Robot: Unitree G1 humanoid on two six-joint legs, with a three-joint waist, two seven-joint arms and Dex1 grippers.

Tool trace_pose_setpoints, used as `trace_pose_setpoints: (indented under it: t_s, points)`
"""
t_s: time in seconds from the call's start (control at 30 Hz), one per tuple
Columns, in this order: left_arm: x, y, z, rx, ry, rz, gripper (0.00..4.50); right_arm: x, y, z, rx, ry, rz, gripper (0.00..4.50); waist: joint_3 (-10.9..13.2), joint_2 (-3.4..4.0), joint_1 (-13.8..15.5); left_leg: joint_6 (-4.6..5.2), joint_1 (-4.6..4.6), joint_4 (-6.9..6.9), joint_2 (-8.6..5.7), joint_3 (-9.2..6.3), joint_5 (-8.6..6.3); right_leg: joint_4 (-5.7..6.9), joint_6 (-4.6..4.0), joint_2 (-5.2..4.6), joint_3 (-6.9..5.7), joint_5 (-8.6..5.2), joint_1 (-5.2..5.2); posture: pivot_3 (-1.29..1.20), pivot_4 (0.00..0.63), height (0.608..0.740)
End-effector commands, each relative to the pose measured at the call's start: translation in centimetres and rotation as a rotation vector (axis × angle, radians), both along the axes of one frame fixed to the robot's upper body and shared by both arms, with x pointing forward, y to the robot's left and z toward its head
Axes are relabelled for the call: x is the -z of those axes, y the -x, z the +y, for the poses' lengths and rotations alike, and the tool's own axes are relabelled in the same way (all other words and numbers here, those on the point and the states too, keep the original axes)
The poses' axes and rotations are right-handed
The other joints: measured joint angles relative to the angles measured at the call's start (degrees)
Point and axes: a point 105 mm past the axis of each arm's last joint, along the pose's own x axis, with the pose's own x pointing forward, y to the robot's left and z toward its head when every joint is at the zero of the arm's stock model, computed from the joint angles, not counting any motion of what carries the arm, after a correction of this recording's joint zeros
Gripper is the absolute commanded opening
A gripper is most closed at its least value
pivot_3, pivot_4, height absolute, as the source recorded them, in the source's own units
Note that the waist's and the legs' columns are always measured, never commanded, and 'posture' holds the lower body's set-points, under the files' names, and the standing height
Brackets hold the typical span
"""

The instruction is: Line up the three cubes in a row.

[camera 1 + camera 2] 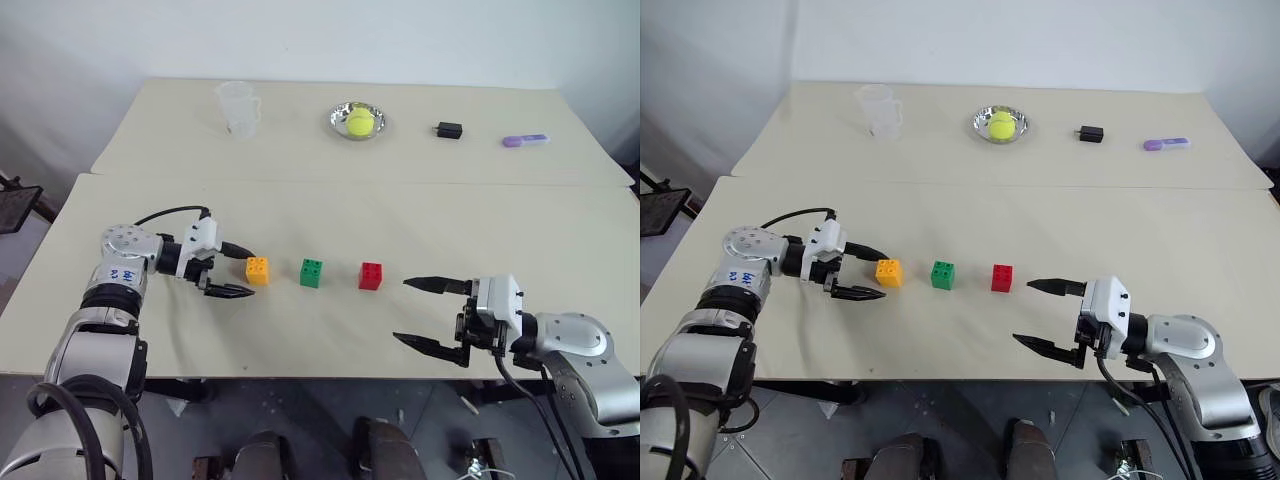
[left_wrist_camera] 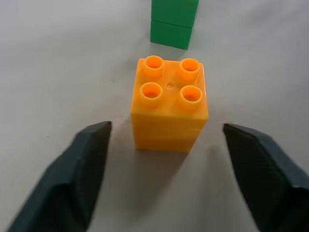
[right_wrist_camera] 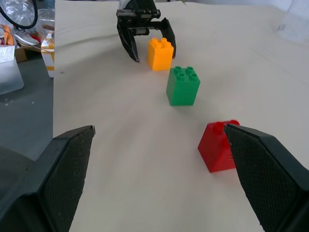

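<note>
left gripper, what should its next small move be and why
Probably draw the left gripper back, away from the orange cube. Its fingers are open on either side of the cube without touching it, and the orange, green cube and red cube already stand in a spaced row, so the task looks done.

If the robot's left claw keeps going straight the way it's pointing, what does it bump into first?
Most likely the orange cube. It sits right in front of the open left gripper, between its fingertips but apart from them. The green cube comes next in that line.
</note>
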Motion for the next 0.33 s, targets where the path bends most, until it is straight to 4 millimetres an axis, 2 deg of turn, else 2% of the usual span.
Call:
trace_pose_setpoints:
  t_s: [0.03, 0.17, 0.33]
  points:
    - [-1.9, 0.0, 1.0, -0.023, 0.034, -0.061, 4.45, -0.6, -0.3, -0.6, -0.004, 0.035, -0.034, 4.50, 0.0, 0.00, 0.0, 0.00, 0.00, 0.00, 0.00, 0.00, 0.00, 0.01, 0.00, -0.01, 0.01, 0.00, -0.01, 0.00, 0.150, 0.740]
    - [-5.0, 1.3, 3.8, -0.093, 0.084, -0.131, 4.45, -3.0, -2.1, -2.8, 0.003, 0.111, -0.052, 4.50, 0.0, 0.05, -0.7, 0.01, 0.00, 0.01, 0.01, 0.05, 0.00, 0.03, 0.00, -0.01, 0.08, 0.00, -0.04, 0.00, 0.150, 0.740]
    - [-6.4, 2.2, 5.3, -0.167, 0.082, -0.159, 4.45, -3.8, -2.7, -3.7, -0.052, 0.189, -0.022, 4.50, 0.0, 0.04, -1.2, 0.00, 0.04, -0.04, 0.06, -0.07, 0.01, 0.14, 0.00, -0.02, -0.05, 0.00, -0.03, 0.00, 0.150, 0.740]
